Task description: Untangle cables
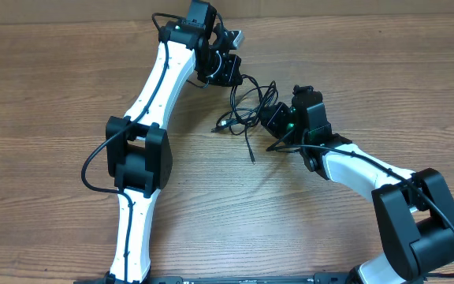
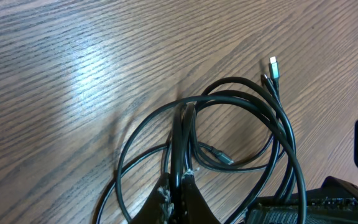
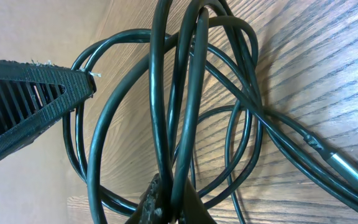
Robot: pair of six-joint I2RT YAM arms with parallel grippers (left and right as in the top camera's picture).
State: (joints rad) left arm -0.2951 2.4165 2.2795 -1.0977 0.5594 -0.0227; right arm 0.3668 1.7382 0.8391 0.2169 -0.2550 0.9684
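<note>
Both grippers have a pinch on the cables (image 1: 251, 110), which sit just above centre of the overhead frame. The left gripper (image 2: 180, 190) is squeezed tight on a couple of strands, and the right gripper (image 3: 166, 200) likewise. Best bet is probably to pull apart slowly and low, so the loops slide instead of cinching. The clump's long axis runs upper left to lower right between them, with a loose tail pointing down-frame and one plug (image 2: 273, 65) pointing left.
</note>
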